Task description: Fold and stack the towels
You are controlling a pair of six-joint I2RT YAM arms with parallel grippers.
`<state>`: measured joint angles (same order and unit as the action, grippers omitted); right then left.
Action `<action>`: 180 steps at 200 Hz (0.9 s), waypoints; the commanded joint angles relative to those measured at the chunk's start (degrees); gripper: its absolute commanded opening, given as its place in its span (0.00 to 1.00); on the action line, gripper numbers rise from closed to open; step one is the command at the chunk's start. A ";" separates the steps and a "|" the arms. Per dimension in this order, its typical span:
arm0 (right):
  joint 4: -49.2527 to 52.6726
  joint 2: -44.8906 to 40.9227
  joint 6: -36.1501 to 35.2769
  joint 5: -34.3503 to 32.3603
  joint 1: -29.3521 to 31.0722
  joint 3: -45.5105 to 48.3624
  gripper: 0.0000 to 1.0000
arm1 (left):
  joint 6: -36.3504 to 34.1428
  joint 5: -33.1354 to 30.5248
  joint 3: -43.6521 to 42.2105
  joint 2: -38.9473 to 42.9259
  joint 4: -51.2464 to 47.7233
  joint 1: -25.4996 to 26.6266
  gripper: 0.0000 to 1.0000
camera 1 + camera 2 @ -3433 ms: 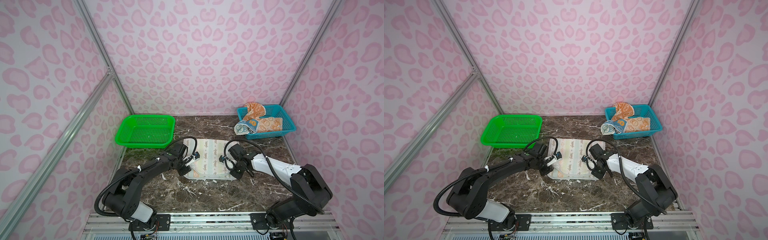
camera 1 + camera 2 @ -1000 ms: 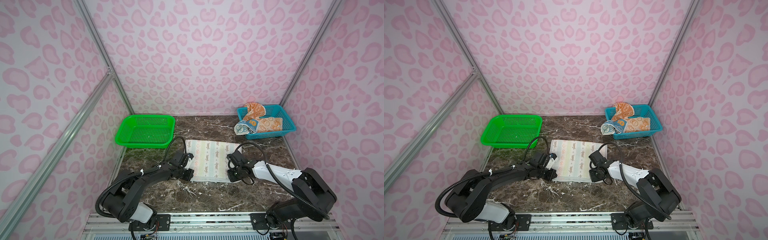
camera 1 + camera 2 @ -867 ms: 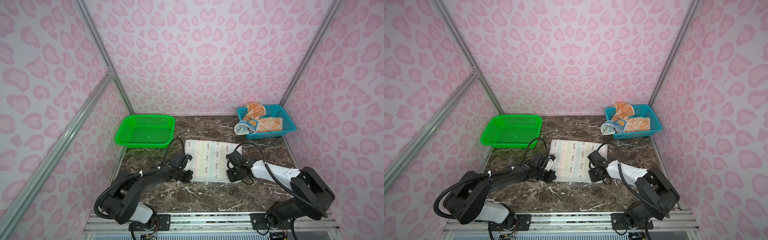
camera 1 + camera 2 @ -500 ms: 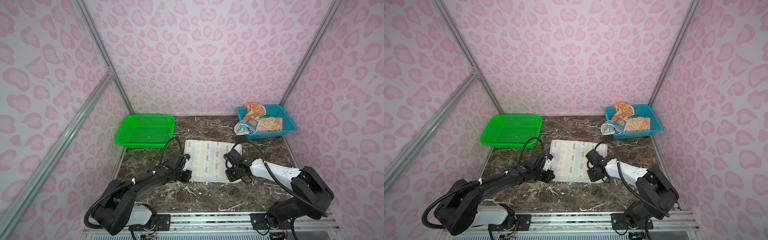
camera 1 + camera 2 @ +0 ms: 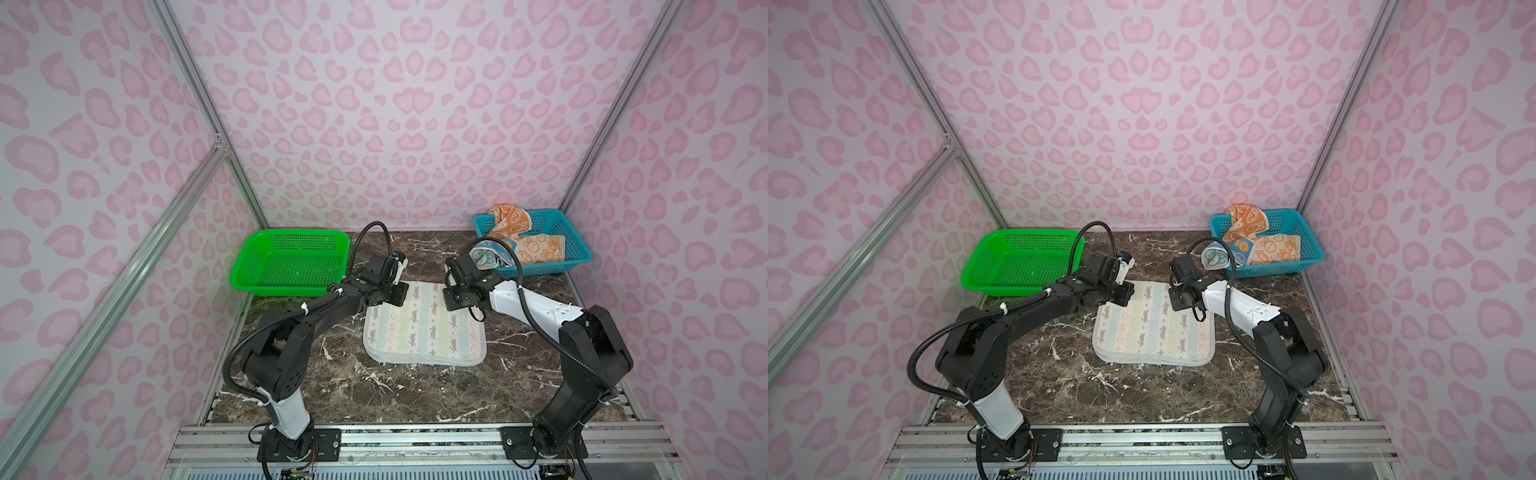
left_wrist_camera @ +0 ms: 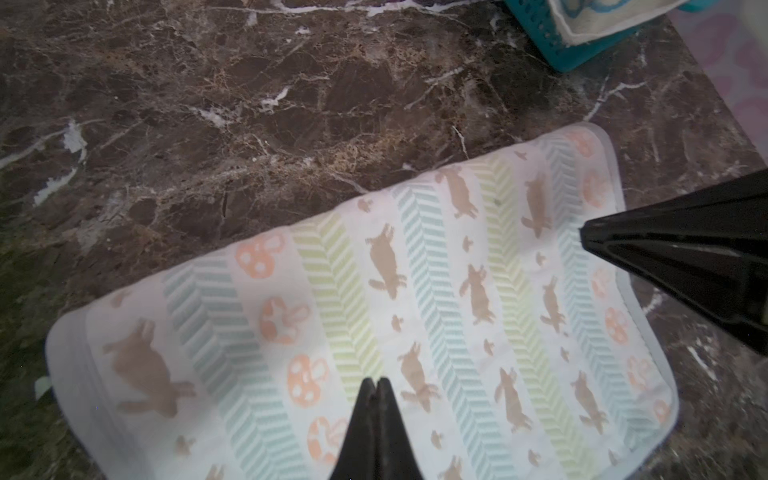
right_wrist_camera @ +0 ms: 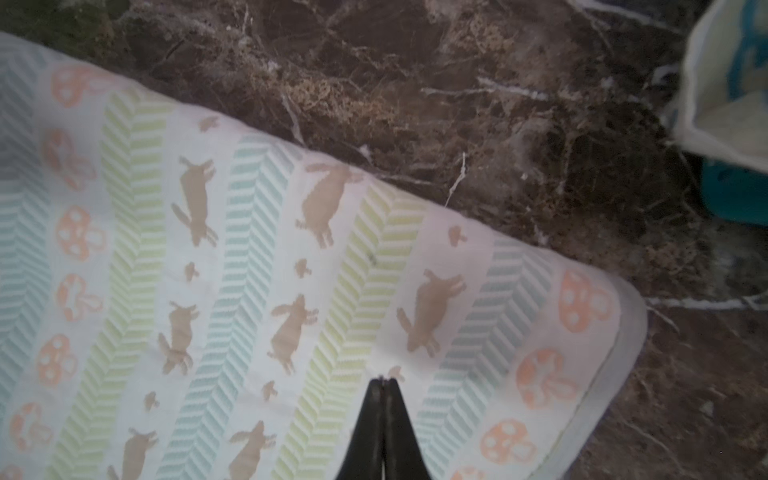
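While the left gripper (image 6: 377, 381) and right gripper (image 7: 382, 380) hang pinched closed and empty over the far corners of the white towel (image 5: 424, 328), which is folded flat on the marble table (image 5: 374, 395) with its long axis left-right, the right one's nearer the crumpled towels (image 5: 538, 249) in the blue basket (image 5: 579, 253) behind it.

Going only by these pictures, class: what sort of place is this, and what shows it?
Probably a robot test cell, not a home: a left arm and right arm mounted on a rail at a marble-look table, boxed in by pink-patterned panels, with a towel as prop.
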<state>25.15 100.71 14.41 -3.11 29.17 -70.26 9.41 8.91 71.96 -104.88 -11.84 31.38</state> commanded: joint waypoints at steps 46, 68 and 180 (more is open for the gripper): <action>-0.79 13.11 3.29 -3.41 -2.27 -6.04 0.03 | 6.51 -3.13 4.09 -13.28 3.48 -6.06 0.03; 0.23 16.01 2.41 -0.75 -2.28 -7.06 0.02 | 7.09 -3.11 1.10 -13.45 3.23 -7.95 0.03; 1.42 9.02 -7.01 10.16 -2.06 -5.96 0.06 | 4.74 -7.23 -9.47 -0.29 0.13 -9.31 0.03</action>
<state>25.54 111.31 8.32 7.25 27.40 -75.18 15.55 1.85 61.52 -107.09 -8.05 22.20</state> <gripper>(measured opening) 0.055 0.051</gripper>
